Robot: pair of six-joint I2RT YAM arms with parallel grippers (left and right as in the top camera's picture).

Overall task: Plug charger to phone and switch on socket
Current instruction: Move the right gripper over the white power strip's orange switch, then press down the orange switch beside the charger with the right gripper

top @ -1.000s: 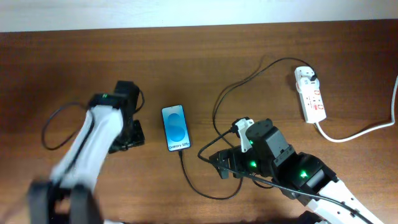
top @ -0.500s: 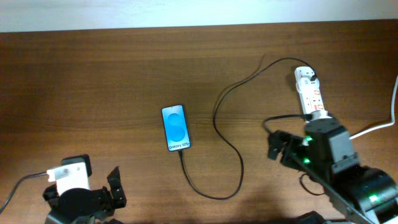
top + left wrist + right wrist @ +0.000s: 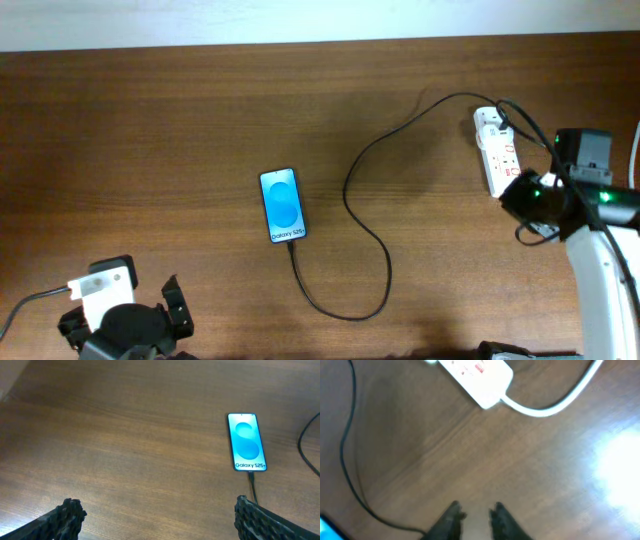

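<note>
The phone (image 3: 283,205) lies face up at mid-table with its blue screen lit, and the left wrist view shows the phone (image 3: 246,441) too. The charger (image 3: 386,262) runs from the phone's near end, loops right and climbs to the far end of the white socket (image 3: 496,145); the charger (image 3: 252,481) meets the phone's bottom edge. My right gripper (image 3: 527,196) hovers at the socket's near end, its jaws almost together with a narrow empty gap. From the right wrist, that gripper (image 3: 476,514) is short of the socket (image 3: 480,375). My left gripper (image 3: 157,512) is wide open, near the front left.
The socket's thick white cord (image 3: 547,404) curves off to the right. A stretch of the charger cable (image 3: 349,455) crosses the left of the right wrist view. The table's far edge (image 3: 300,42) meets a pale wall.
My right arm swung from beside the phone to the socket and its jaws narrowed. My left arm pulled back from the phone to the front left corner, jaws widened.
</note>
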